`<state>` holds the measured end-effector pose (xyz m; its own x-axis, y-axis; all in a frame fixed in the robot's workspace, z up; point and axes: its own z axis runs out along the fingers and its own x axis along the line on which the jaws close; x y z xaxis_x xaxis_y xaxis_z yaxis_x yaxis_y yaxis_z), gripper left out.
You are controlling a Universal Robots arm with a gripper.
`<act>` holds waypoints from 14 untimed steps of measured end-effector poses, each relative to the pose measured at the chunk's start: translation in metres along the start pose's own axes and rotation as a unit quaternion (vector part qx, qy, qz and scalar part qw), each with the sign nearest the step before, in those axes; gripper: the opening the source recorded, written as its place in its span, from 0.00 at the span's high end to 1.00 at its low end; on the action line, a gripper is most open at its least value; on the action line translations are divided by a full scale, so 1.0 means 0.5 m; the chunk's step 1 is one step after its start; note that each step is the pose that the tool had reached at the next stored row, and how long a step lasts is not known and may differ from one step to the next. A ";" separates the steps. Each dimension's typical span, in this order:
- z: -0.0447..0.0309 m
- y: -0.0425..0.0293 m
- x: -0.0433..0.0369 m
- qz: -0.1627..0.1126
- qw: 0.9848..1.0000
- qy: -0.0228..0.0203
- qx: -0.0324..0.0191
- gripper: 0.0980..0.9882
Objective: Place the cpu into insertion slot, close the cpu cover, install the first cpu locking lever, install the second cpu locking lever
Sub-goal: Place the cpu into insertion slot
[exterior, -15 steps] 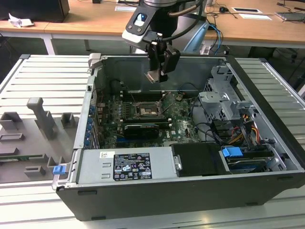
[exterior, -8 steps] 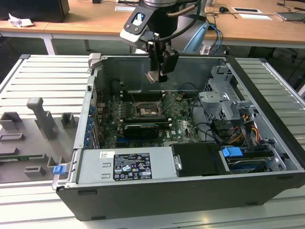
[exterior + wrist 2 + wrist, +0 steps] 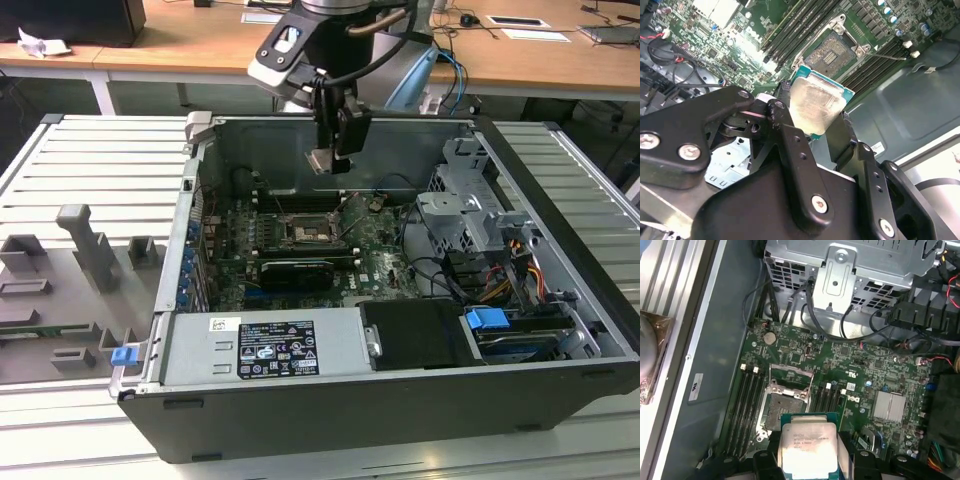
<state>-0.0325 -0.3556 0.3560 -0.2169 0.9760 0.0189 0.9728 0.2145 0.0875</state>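
We have the cpu [image 3: 816, 100] clamped between the fingers of the gripper [image 3: 809, 115], well above the open insertion slot [image 3: 832, 51] beneath it, so we judge that a slight tilt or offset going down could bend socket pins or snag its metal rim.
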 end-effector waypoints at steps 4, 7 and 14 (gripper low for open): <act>0.000 0.000 0.000 0.018 1.000 -0.002 0.000 0.52; 0.000 0.000 0.000 0.029 1.000 -0.003 -0.001 0.52; 0.004 0.000 0.000 0.043 0.999 -0.004 -0.001 0.52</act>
<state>-0.0326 -0.3555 0.3542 -0.1310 0.9912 0.0188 0.9878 0.1289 0.0874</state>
